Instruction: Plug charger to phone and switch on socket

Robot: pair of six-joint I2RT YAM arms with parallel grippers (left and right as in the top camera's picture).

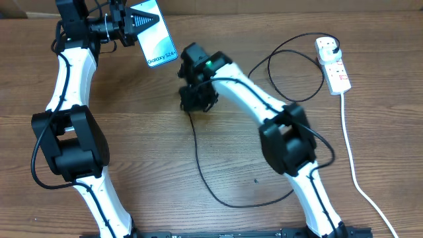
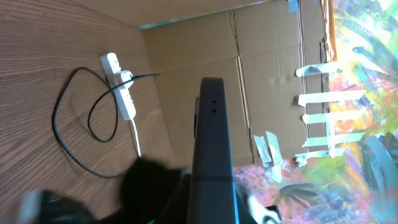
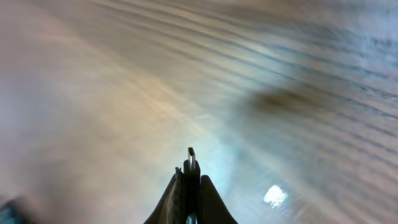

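My left gripper is shut on the phone, holding it lifted at the back left, its light blue screen up and the "Galaxy S24" edge toward the centre. In the left wrist view the phone shows edge-on. My right gripper is shut on the charger's connector tip, which sticks out between the fingers, a little below and right of the phone. The black charger cable loops over the table to its plug in the white socket at the back right, also in the left wrist view.
The socket's thick white cord runs down the right side of the table to the front edge. A cardboard wall stands along the back. The right wrist view shows the connector tip in the fingers over blurred wooden tabletop.
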